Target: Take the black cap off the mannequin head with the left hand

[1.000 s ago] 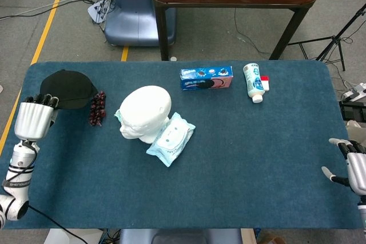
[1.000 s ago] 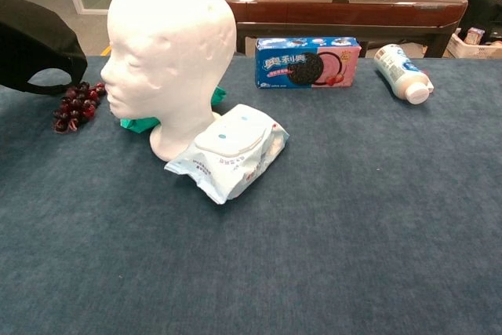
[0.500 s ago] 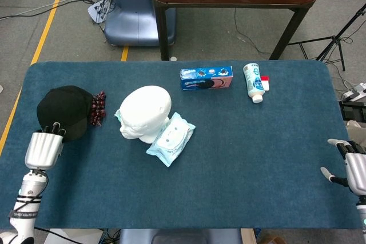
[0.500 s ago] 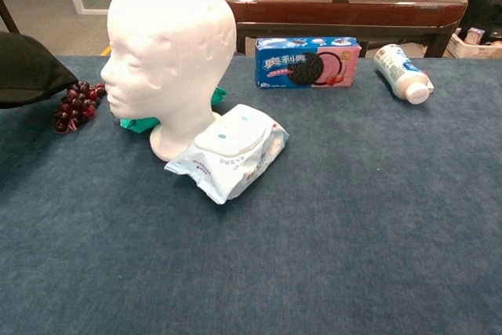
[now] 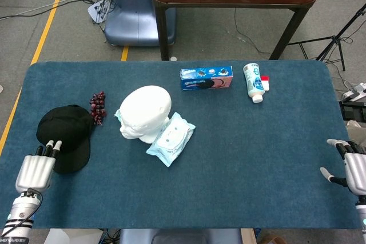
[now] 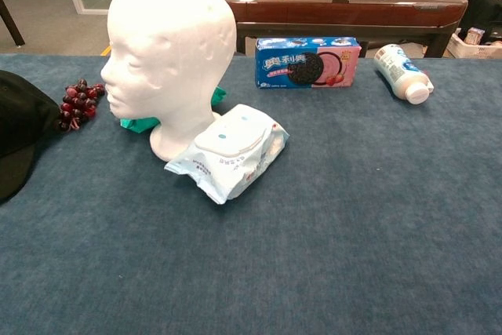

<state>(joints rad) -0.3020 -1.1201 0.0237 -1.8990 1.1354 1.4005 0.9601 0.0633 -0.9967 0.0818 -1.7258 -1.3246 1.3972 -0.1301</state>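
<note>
On the blue worktop the white mannequin head stands bare, its face turned to the left side in the chest view. A pack of wet wipes leans against its base, and something green shows from under it. A bunch of dark grapes lies between the head and the black cap. Further back are a blue cookie box and a white bottle lying on its side.

The black cap is off the mannequin head and lies flat on the worktop near the left edge, just beside the grapes. It is round and dark, with its brim pointing to the front edge.

The left hand is at the brim; its fingertips touch the cap, but I cannot tell if they grip it. The right hand is at the right edge, holding nothing, fingers apart.
</note>
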